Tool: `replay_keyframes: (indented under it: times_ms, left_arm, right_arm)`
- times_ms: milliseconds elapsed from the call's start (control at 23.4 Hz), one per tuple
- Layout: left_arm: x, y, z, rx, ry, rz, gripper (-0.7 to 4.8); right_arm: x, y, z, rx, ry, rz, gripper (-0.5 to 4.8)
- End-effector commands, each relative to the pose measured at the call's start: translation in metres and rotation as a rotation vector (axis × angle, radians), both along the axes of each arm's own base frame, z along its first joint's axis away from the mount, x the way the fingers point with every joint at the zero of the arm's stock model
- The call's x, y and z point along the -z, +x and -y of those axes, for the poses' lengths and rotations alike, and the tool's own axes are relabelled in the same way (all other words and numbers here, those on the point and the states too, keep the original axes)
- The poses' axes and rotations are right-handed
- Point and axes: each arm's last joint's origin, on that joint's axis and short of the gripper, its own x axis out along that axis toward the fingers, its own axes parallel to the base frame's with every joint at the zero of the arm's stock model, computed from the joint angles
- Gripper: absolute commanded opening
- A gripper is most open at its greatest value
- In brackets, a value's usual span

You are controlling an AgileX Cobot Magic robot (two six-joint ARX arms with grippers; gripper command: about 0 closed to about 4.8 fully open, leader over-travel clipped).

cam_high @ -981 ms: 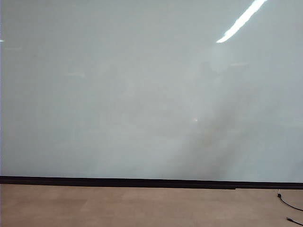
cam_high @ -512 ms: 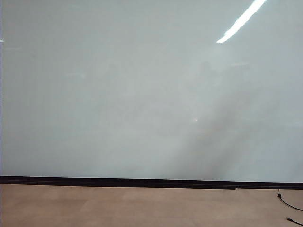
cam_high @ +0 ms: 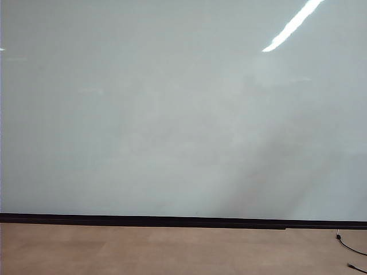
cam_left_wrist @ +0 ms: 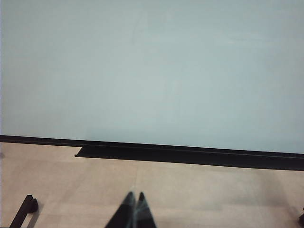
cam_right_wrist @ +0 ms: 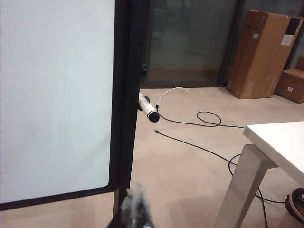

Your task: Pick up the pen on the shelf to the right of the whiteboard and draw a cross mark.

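The whiteboard (cam_high: 172, 114) fills the exterior view as a glossy pale panel with a black strip (cam_high: 143, 220) along its foot. Neither gripper shows there. The pen (cam_right_wrist: 149, 109), a white barrel with a dark end, juts out beside the board's black right frame (cam_right_wrist: 127, 95); the shelf under it is hidden by that frame. My right gripper (cam_right_wrist: 134, 197) is shut and empty, low and well short of the pen. My left gripper (cam_left_wrist: 135, 195) is shut and empty, facing the whiteboard (cam_left_wrist: 152, 71) above the wooden floor. The cross mark is out of view.
Black cables (cam_right_wrist: 209, 118) trail over the floor to the right of the board. A white table (cam_right_wrist: 280, 140) stands near on that side, with cardboard boxes (cam_right_wrist: 261, 54) and a dark glass door (cam_right_wrist: 190, 42) behind. A black bracket (cam_left_wrist: 26, 209) sits on the floor.
In the exterior view the faint shadow on the board's right part has shifted and a small glint there is gone. Nothing else differs.
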Motion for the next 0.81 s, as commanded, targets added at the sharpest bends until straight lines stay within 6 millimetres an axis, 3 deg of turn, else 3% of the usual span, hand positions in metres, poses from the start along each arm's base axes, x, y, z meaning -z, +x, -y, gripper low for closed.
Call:
replay_keyframes:
  times_ms: [43,85,128,171,256,640,811]
  left_arm:
    - [-0.002,0.0,0.0,0.005,0.004,0.011,-0.04]
    - [-0.002,0.0,0.0,0.005,0.004,0.011,-0.04]
    - [-0.002,0.0,0.0,0.005,0.004,0.011,-0.04]
    - [-0.002,0.0,0.0,0.005,0.004,0.011,-0.04]
    - [-0.002,0.0,0.0,0.004,0.004,0.011,-0.05]
    - [-0.002,0.0,0.0,0.004,0.004,0.011,-0.04]
    - [-0.002,0.0,0.0,0.005,0.004,0.011,-0.04]
  right_arm:
    - [-0.001,0.0,0.0,0.003,0.004,0.003,-0.04]
    - [-0.001,0.0,0.0,-0.001,0.003,0.004,0.21]
    - [-0.001,0.0,0.0,-0.006,0.003,0.005,0.85]
    - [-0.002,0.0,-0.001,-0.022,0.003,0.01,2.58]
    - [-0.002,0.0,0.0,-0.011,0.002,0.01,4.66]
    - [-0.006,0.0,0.0,-0.022,-0.006,0.037,4.66]
    - [-0.028,-0.001,0.001,-0.012,-0.007,0.047,4.65]
